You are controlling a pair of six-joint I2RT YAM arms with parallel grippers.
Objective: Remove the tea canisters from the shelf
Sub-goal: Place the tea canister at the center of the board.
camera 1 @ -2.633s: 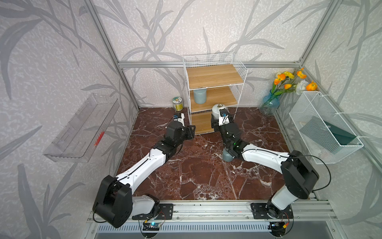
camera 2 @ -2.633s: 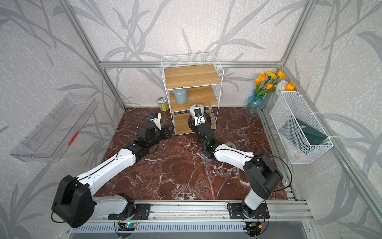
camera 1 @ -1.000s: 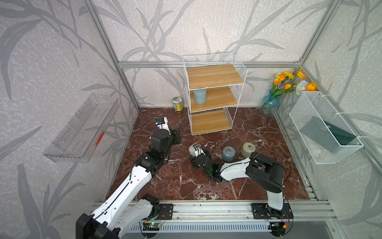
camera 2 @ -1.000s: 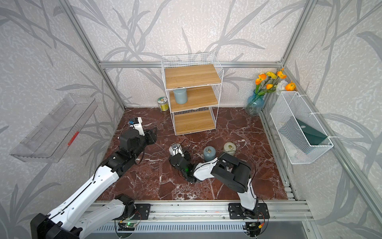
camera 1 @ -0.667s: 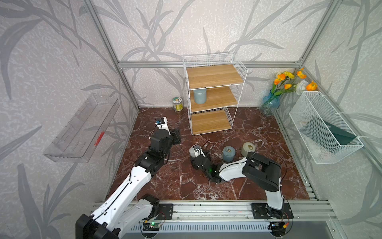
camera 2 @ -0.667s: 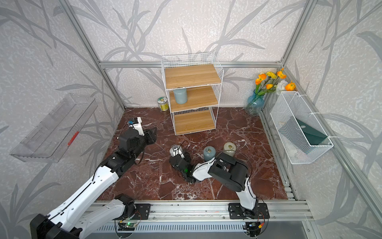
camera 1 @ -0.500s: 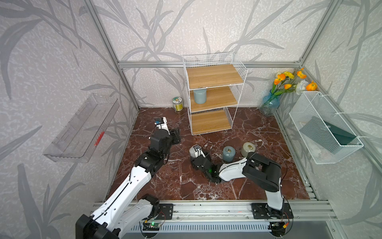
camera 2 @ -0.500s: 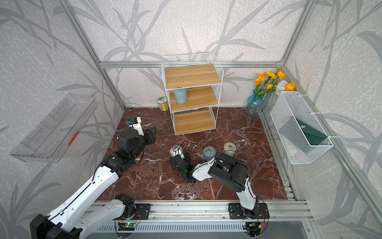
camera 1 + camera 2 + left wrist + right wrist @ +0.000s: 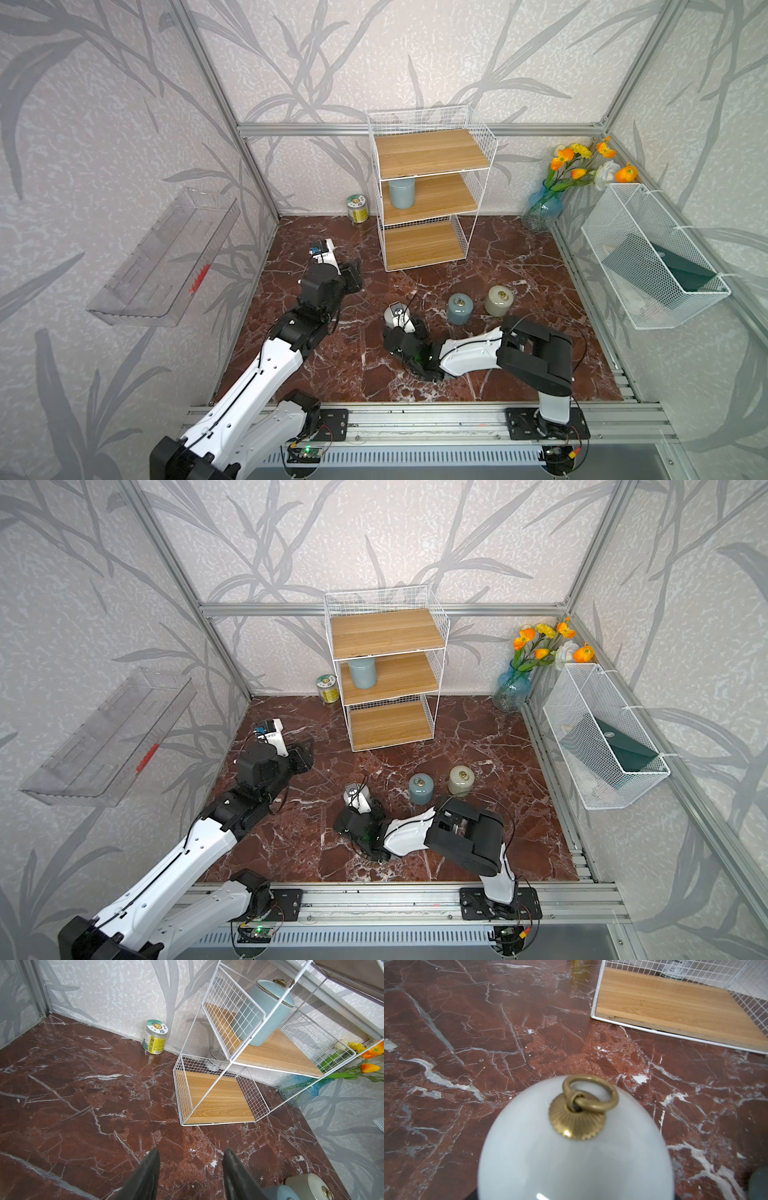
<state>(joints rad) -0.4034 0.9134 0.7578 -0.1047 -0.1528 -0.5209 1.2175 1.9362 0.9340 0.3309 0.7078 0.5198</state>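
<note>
canister lid (image 9: 571, 1147) hides right end effector (image 9: 403, 326), grip unclear; left end effector (image 9: 190, 1153) open w/o load.

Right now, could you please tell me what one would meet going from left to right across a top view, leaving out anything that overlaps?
clear tray → tin → shelf → vase → basket
</note>
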